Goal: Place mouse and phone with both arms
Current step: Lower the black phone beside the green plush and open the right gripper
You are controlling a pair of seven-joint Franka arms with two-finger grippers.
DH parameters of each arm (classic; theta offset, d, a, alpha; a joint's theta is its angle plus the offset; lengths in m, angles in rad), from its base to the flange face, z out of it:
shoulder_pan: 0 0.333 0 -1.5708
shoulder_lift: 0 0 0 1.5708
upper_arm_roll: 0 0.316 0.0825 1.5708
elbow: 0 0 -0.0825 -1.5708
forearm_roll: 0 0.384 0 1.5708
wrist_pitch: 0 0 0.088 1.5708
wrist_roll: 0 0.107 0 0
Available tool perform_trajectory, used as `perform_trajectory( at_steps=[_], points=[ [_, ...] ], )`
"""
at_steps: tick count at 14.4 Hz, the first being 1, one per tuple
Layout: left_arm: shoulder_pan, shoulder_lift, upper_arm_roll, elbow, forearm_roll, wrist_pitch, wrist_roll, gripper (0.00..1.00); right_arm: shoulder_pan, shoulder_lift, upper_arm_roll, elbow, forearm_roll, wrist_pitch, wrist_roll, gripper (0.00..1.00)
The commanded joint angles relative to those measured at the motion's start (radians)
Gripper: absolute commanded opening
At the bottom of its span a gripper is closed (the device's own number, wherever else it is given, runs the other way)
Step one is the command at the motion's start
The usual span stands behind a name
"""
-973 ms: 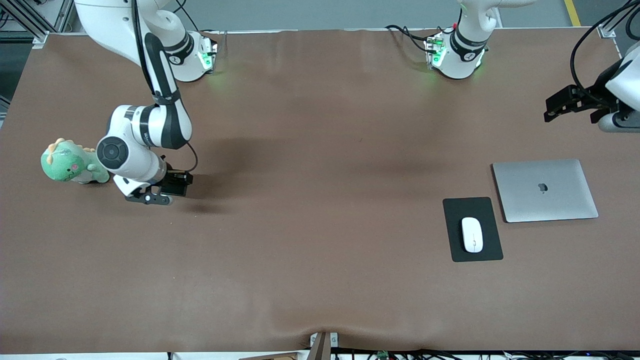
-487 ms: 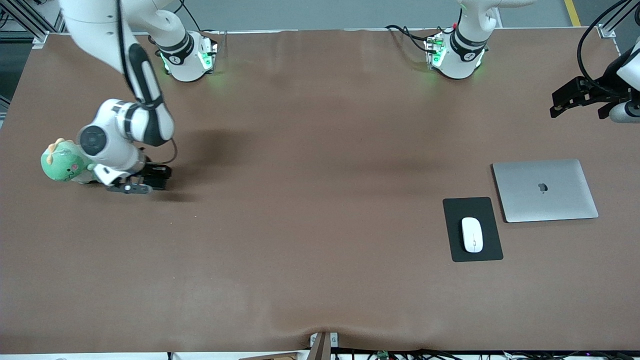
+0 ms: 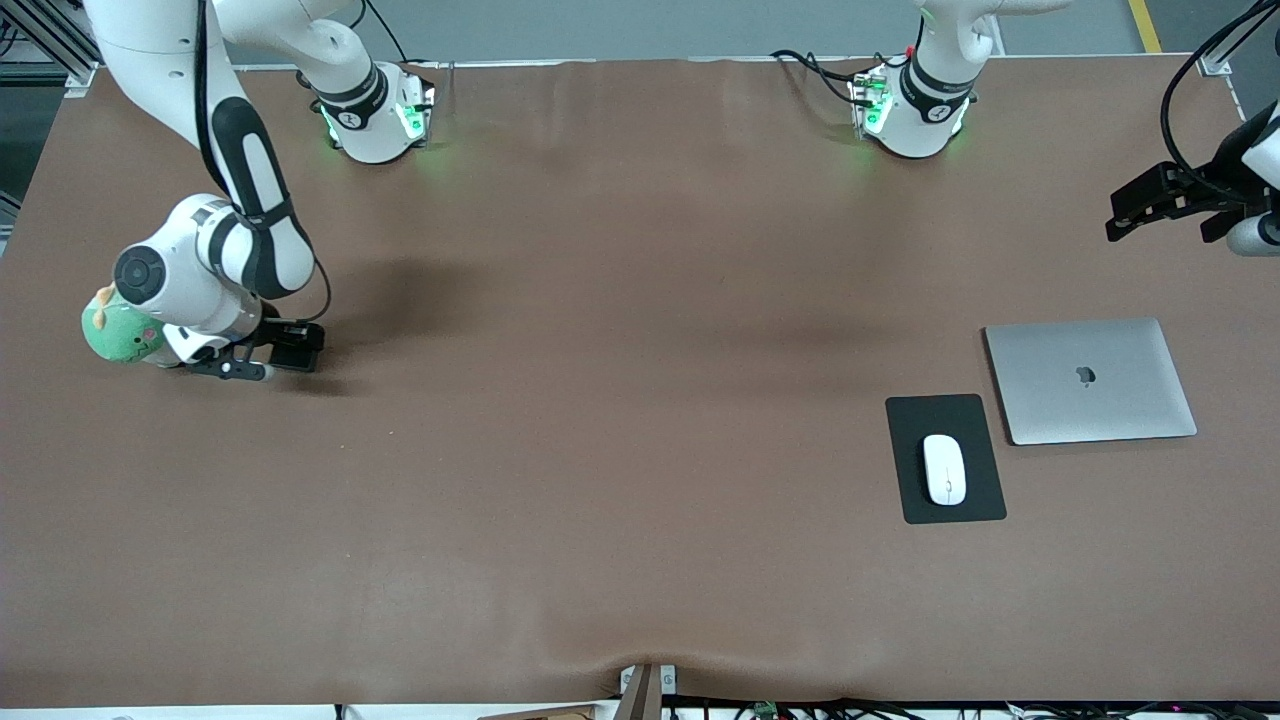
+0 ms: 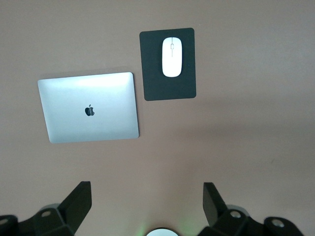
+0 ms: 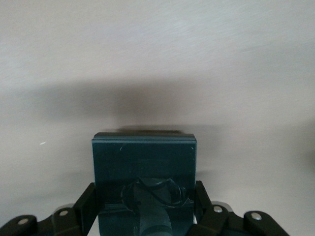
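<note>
Phone, clamped in the right end effector, has travelled low over the counter toward the green plush toy, while the left end effector waits wide open and the mouse already lies on its pad, so only the phone remains, I think.

My table wears a big brown cloth — it lies smooth near the front edge. A grey floor shows past the table's top edge, with a yellow line — green light glows there
</note>
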Motion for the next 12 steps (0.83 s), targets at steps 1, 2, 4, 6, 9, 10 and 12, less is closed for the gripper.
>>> perform_trajectory(
  at_steps=[1,2,4,6,9,10,12],
  points=[
    [0.012,0.004,0.002,0.013,0.0,-0.014,0.014,1.0,0.003,-0.029,0.002,-0.023,0.035,-0.004,-0.046,0.0],
    [0.016,0.009,0.0,0.014,-0.002,-0.014,0.014,1.0,-0.006,-0.017,0.002,-0.022,0.035,-0.001,-0.066,0.0],
    [0.019,0.009,0.0,0.013,0.0,-0.014,0.016,1.0,-0.016,-0.004,0.002,-0.022,0.037,0.003,-0.096,0.0],
    [0.019,0.012,0.002,0.013,0.0,-0.014,0.014,1.0,-0.033,0.0,0.002,-0.02,0.037,0.005,-0.101,0.29],
    [0.019,0.015,0.002,0.013,0.0,-0.014,0.014,1.0,-0.014,0.008,0.005,0.004,0.052,-0.009,-0.098,1.0],
    [0.019,0.015,0.002,0.013,0.001,-0.014,0.014,1.0,-0.01,0.008,0.004,0.045,0.052,-0.036,-0.1,1.0],
    [0.019,0.017,0.002,0.013,0.001,-0.014,0.014,1.0,-0.013,0.007,0.001,0.18,0.04,-0.163,-0.1,1.0]
  ],
)
